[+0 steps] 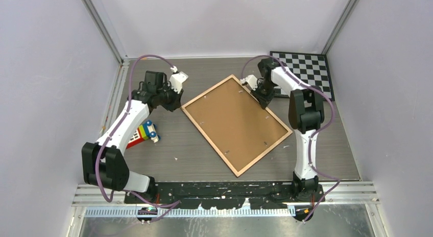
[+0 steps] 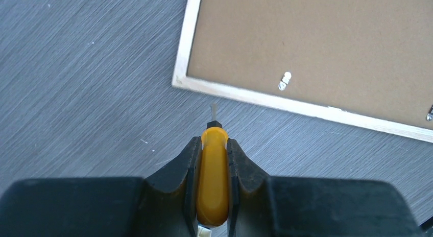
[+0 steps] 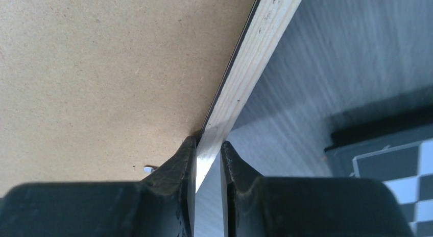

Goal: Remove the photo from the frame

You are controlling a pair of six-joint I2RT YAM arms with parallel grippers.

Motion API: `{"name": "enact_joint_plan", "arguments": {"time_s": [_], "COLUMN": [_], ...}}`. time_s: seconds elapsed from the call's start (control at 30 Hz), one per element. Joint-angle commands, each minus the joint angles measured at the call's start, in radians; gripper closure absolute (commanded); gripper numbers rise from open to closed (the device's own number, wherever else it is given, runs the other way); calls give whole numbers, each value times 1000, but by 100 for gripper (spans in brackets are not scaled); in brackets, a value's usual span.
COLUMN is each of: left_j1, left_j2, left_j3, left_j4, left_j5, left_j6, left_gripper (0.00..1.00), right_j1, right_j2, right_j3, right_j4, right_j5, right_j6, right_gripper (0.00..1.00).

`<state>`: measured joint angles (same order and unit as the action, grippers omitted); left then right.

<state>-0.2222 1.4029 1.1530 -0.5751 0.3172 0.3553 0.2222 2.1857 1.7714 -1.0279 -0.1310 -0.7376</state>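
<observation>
The frame [image 1: 210, 141] lies face down and askew in the middle of the table, its brown backing board [image 1: 235, 122] up inside a light wood rim. The photo is hidden under the board. My right gripper [image 1: 264, 100] is at the frame's far right edge. In the right wrist view it [image 3: 208, 143] is shut on the wood rim [image 3: 255, 58], one finger over the board [image 3: 102, 68]. My left gripper [image 1: 177, 100] hovers just off the frame's left corner, shut on a yellow-handled screwdriver [image 2: 213, 175]. The tool's tip points at the rim [image 2: 255, 96].
A black-and-white checkered board [image 1: 306, 71] lies at the back right, close behind my right arm. A colourful toy [image 1: 145, 132] sits on the table by my left arm. A small metal tab [image 2: 284, 81] sticks out of the backing board. Grey walls close in the table.
</observation>
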Motion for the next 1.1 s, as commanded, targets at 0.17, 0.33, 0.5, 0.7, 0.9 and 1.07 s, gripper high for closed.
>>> {"name": "enact_joint_plan", "arguments": {"time_s": [0.17, 0.33, 0.5, 0.7, 0.9, 1.07], "left_j1": [40, 46, 41, -4, -40, -69], "left_j2": [-35, -47, -47, -62, -69, -58], "left_j3": [7, -11, -6, -46, -72, -96], "left_j4": [3, -3, -75, -118, -95, -90], "left_j5": [60, 73, 178, 149, 56, -10], "left_j6": [-94, -86, 20, 227, 359, 444], "left_gripper": [100, 100, 100, 100, 100, 100], "right_j1": [120, 148, 163, 207, 222, 225], "right_j2": [77, 107, 123, 126, 112, 90], "right_j3": [168, 212, 271, 282, 251, 198], "right_j4": [-37, -6, 45, 138, 185, 197], "right_j5": [-84, -61, -68, -75, -82, -82], "right_j6": [-368, -455, -491, -456, -392, -362], "right_gripper": [98, 97, 98, 98, 97, 96]}}
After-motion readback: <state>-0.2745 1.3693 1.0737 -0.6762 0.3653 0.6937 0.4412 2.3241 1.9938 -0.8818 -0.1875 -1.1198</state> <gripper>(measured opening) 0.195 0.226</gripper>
